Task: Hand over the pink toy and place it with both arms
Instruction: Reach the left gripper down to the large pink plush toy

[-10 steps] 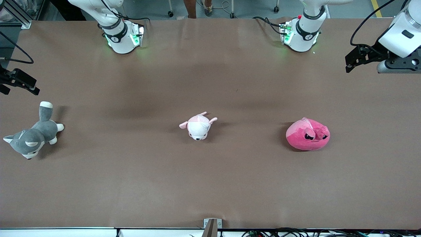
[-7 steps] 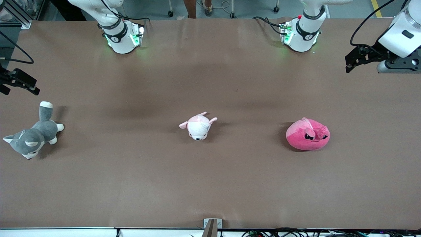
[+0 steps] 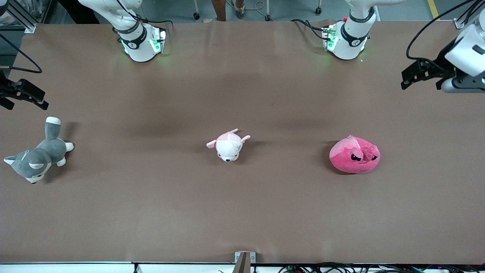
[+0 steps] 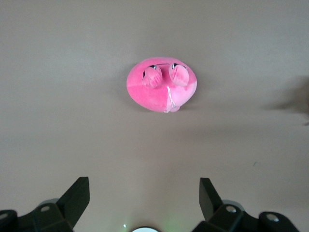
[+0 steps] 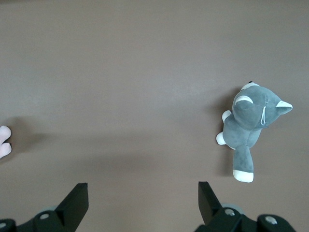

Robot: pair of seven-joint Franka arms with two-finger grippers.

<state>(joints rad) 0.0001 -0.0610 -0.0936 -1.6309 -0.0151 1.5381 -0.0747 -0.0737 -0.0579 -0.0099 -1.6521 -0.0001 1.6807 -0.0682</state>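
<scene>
Round hot-pink plush toy with angry dark eyes (image 3: 354, 155) (image 4: 161, 84) sitting on the brown paper-covered table (image 3: 242, 212), toward the left arm's end, untouched by anything. Black two-finger left gripper (image 3: 413, 74) (image 4: 144, 195) up in the air over that same end of the table, well apart from the toy, fingers spread wide with nothing between them. Small pale pink-and-white plush animal (image 3: 228, 145) lying around the table's middle, just its edge peeking into the right wrist view (image 5: 4, 141). Grey-and-white plush dog (image 3: 37, 156) (image 5: 251, 126) sprawled toward the right arm's end. Black right gripper (image 3: 23, 94) (image 5: 143, 195) hanging over that end near the dog, also spread wide and holding nothing. Bare table all around the hot-pink one, no clutter between it and either gripper
</scene>
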